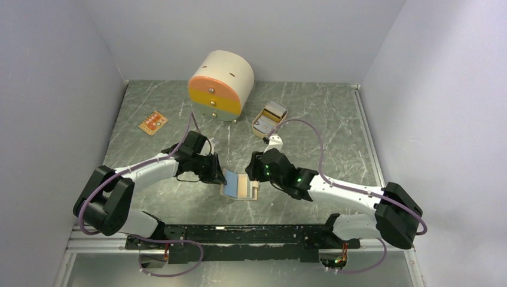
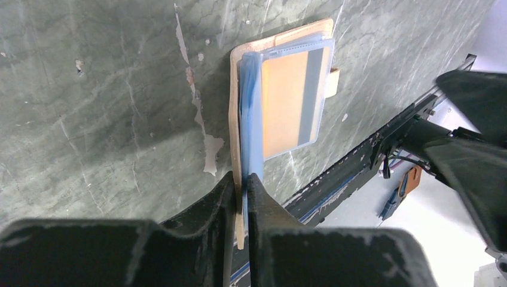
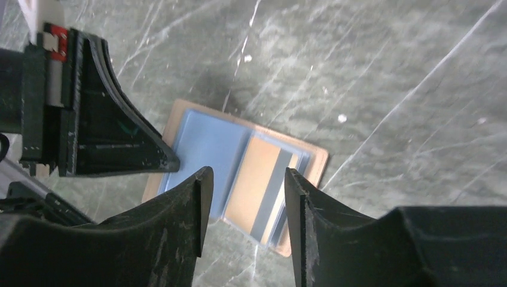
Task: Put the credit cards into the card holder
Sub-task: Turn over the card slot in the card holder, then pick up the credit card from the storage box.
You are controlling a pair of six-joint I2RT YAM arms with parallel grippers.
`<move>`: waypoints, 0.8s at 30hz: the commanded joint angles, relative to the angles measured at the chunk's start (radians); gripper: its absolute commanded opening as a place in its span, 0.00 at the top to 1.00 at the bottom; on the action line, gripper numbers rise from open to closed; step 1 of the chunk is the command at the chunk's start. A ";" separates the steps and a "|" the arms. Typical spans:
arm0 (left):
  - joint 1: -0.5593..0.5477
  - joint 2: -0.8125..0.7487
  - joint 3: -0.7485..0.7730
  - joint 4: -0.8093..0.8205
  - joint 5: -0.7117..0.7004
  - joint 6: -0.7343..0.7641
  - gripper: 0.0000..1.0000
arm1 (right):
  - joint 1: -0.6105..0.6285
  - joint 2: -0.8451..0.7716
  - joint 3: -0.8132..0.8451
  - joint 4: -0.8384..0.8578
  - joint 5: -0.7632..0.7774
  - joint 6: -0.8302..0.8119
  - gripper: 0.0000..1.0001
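The tan card holder (image 1: 248, 189) lies open on the table between the two arms, its blue sleeve pages (image 2: 254, 113) showing. An orange credit card (image 2: 286, 101) with a grey stripe sits inside the clear sleeve on one half. My left gripper (image 2: 240, 179) is shut on the edge of the card holder's tan cover and a blue page. In the top view the left gripper (image 1: 216, 174) is at the holder's left side. My right gripper (image 3: 248, 173) hovers open just above the orange credit card (image 3: 257, 179), nothing between its fingers. In the top view the right gripper (image 1: 256, 170) is at the holder's right edge.
A round cream drawer box (image 1: 221, 86) with an orange and yellow front stands at the back. To its right a beige oval tray (image 1: 260, 127) holds a grey card (image 1: 274, 110). A small orange patterned card (image 1: 153, 123) lies at the back left.
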 commanded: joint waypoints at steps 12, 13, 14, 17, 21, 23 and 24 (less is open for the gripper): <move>-0.005 -0.063 -0.027 0.039 0.046 0.007 0.73 | -0.326 0.121 0.265 0.003 0.072 -0.525 0.31; -0.005 -0.062 -0.029 0.045 0.051 0.004 0.74 | -0.350 0.145 0.280 0.015 0.069 -0.560 0.30; -0.004 -0.059 -0.032 0.053 0.058 0.002 0.75 | -0.372 0.169 0.297 0.030 0.074 -0.597 0.29; -0.005 -0.051 -0.036 0.059 0.073 0.003 0.83 | -0.421 0.251 0.347 0.078 0.079 -0.715 0.28; -0.005 -0.051 -0.039 0.056 0.088 0.012 0.90 | -0.491 0.395 0.468 0.099 0.063 -0.863 0.27; -0.005 -0.054 -0.042 0.060 0.102 0.012 0.90 | -0.515 0.464 0.526 0.092 0.037 -0.916 0.27; -0.005 -0.057 -0.045 0.062 0.109 0.011 0.90 | -0.523 0.499 0.556 0.086 0.028 -0.941 0.26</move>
